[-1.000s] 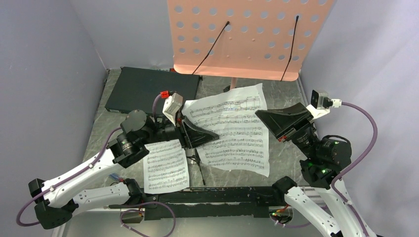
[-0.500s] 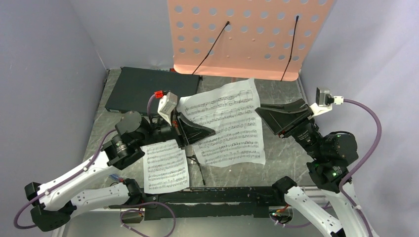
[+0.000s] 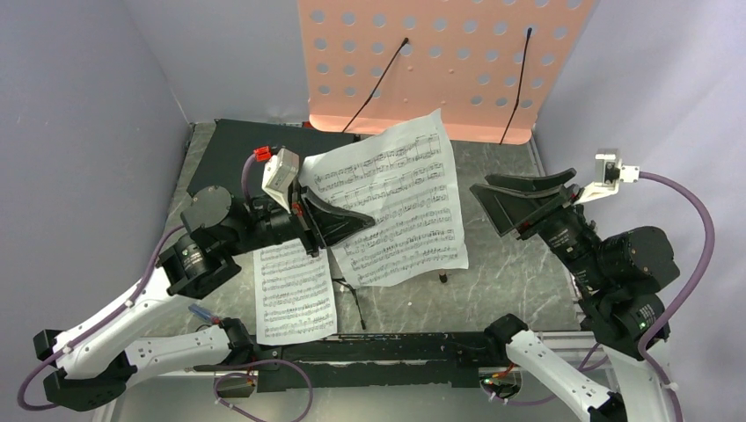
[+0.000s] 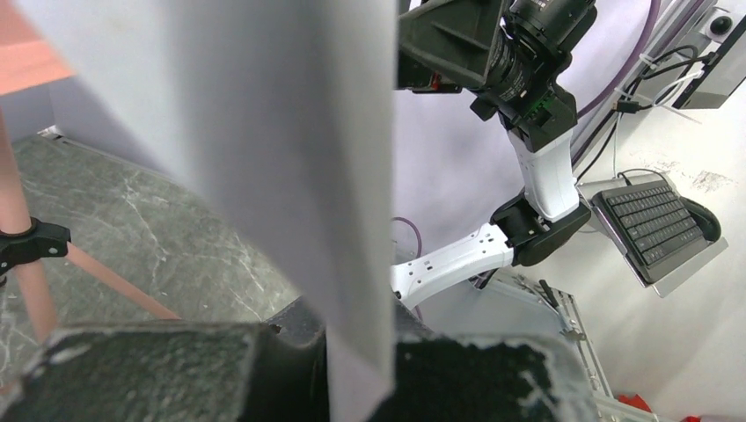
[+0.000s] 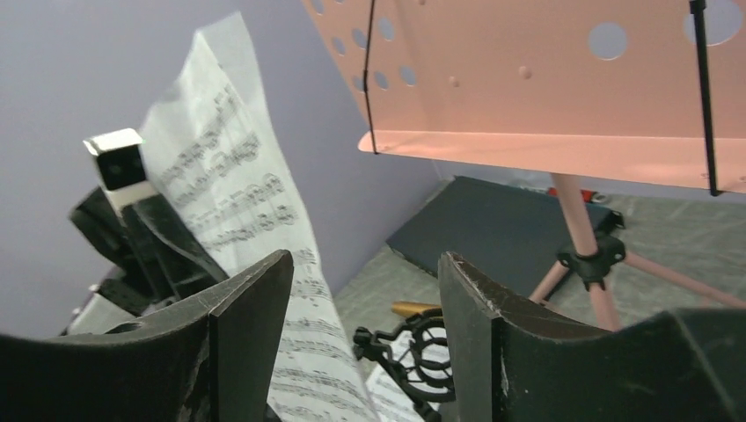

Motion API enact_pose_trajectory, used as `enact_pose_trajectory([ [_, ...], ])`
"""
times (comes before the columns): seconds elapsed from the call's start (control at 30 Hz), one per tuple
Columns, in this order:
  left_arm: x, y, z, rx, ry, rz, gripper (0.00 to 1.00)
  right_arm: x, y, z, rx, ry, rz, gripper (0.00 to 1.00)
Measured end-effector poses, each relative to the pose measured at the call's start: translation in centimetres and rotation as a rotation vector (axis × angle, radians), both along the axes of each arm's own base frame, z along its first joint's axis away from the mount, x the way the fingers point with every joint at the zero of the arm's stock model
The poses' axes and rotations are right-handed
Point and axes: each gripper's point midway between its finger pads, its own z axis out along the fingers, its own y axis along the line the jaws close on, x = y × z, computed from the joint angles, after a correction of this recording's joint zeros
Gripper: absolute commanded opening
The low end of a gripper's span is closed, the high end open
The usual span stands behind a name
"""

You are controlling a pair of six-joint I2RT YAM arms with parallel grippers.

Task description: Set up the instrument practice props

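My left gripper [image 3: 362, 223] is shut on the left edge of a large white sheet-music page [image 3: 391, 207] and holds it up off the table, tilted toward the pink perforated music stand [image 3: 440, 61]. In the left wrist view the page's blank back [image 4: 264, 132] runs down between the jaws of that gripper [image 4: 356, 378]. A second sheet-music page [image 3: 295, 294] lies flat near the front. My right gripper [image 3: 494, 207] is open, right of the held page and apart from it. Between its fingers [image 5: 255, 299] I see the black ring mount [image 5: 422, 347] and the gold microphone [image 5: 418, 309].
A flat black box [image 3: 237, 149] lies at the back left by the stand's pink tripod legs [image 5: 598, 290]. Thin black mic-stand legs [image 3: 356, 299] stick out under the held page. Grey walls close in on both sides.
The right gripper let go of the large page, opened and drew back to the right. The left gripper shut on the page's left edge and lifted it back toward the music stand.
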Motion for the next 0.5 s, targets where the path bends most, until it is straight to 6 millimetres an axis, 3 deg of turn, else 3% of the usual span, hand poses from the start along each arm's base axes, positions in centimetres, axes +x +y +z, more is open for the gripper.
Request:
enact_pose_trajectory([
  [0.3,0.5,-0.3,1.1,0.045,-0.007,0.016,0.03,2.1,0.0,-2.4,-0.155,0.073,-0.060,0.67],
  [0.5,1.4,-0.3,1.4,0.084,0.002,0.058,0.03,3.4,0.6,-2.9,-0.228,0.094,-0.067,0.69],
])
